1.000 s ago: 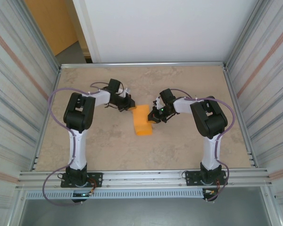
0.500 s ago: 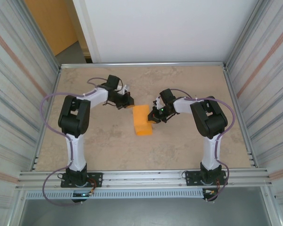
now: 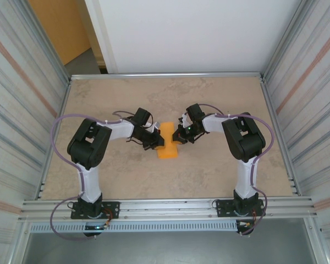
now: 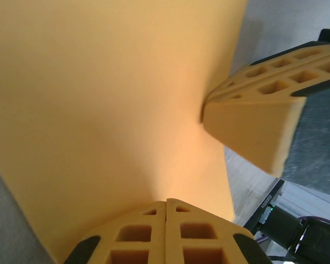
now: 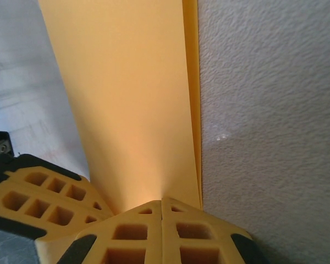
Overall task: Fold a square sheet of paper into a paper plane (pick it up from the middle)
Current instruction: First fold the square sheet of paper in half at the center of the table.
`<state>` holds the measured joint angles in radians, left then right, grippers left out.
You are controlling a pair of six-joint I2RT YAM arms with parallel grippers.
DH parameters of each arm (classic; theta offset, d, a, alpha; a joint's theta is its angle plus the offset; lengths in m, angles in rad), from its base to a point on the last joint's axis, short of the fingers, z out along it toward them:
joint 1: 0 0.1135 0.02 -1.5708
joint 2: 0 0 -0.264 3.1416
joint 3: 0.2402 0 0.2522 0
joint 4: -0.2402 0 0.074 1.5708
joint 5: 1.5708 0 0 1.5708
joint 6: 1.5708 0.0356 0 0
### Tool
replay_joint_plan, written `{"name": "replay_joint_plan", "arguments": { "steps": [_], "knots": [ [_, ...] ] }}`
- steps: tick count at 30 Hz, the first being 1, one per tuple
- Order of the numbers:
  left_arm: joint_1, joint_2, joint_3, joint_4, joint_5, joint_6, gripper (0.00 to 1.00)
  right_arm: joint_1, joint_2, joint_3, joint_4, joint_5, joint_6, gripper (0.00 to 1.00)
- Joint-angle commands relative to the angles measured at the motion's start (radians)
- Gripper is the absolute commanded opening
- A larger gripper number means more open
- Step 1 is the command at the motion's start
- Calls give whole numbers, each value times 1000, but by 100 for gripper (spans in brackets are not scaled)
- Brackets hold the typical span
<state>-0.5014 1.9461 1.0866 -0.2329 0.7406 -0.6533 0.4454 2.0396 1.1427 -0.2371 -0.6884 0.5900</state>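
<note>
The square sheet of paper [image 3: 169, 149] lies folded into a narrow orange strip at the middle of the table. My left gripper [image 3: 157, 141] is shut and rests on the strip's left side. In the left wrist view its joined tips [image 4: 166, 201] press on the orange paper [image 4: 99, 99], with the right gripper's fingers [image 4: 253, 129] just across. My right gripper [image 3: 179, 137] is shut too. Its tips [image 5: 162, 199] press near the layered right edge of the paper [image 5: 132, 99], and the left gripper's fingers [image 5: 44, 198] sit close by.
The beige marbled table [image 3: 220, 176] is fenced by corrugated metal walls on the left [image 3: 22, 110] and right [image 3: 313, 110], with a white panel [image 3: 187, 33] behind. An orange wall panel [image 3: 58, 27] stands at the back left. A metal rail [image 3: 165, 208] runs along the near edge.
My left gripper has swung from behind the paper's back-left corner rightward and nearer, onto the paper's left side. The right gripper and the paper have stayed put.
</note>
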Motion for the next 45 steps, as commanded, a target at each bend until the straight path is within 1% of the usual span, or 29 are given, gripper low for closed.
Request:
{"name": "replay_joint_plan", "arguments": {
  "steps": [1, 6, 10, 15, 19, 22, 25, 28, 33, 37, 45],
  "knots": [
    [5, -28, -25, 50, 34, -35, 4, -8, 164, -114, -222, 353, -8, 0],
    [10, -23, -57, 34, 17, -13, 4, -8, 166, -110, -225, 357, -8, 0],
    [30, -37, -119, 32, 4, 4, 4, -8, 167, -111, -226, 360, -8, 0],
    [82, -113, -222, 14, -11, 23, 4, -10, 169, -109, -228, 362, -11, 0],
    [100, -194, -242, -26, -26, 37, 4, -10, 168, -107, -231, 363, -13, 0],
    [87, -229, -220, -1, -12, 16, 4, -10, 166, -107, -233, 364, -12, 0],
    [47, -229, -177, 39, -10, -12, 4, -11, 163, -108, -234, 367, -13, 0],
    [4, -185, -132, 81, -12, -43, 4, -11, 162, -107, -234, 365, -11, 0],
    [-42, -101, -75, 82, -16, -51, 4, -10, 161, -106, -234, 369, -11, 0],
    [-48, -74, -98, 81, -27, -49, 4, -11, 163, -106, -234, 369, -11, 0],
    [-43, -82, -242, 123, -59, -35, 4, -11, 169, -105, -233, 374, -12, 0]
  ]
}}
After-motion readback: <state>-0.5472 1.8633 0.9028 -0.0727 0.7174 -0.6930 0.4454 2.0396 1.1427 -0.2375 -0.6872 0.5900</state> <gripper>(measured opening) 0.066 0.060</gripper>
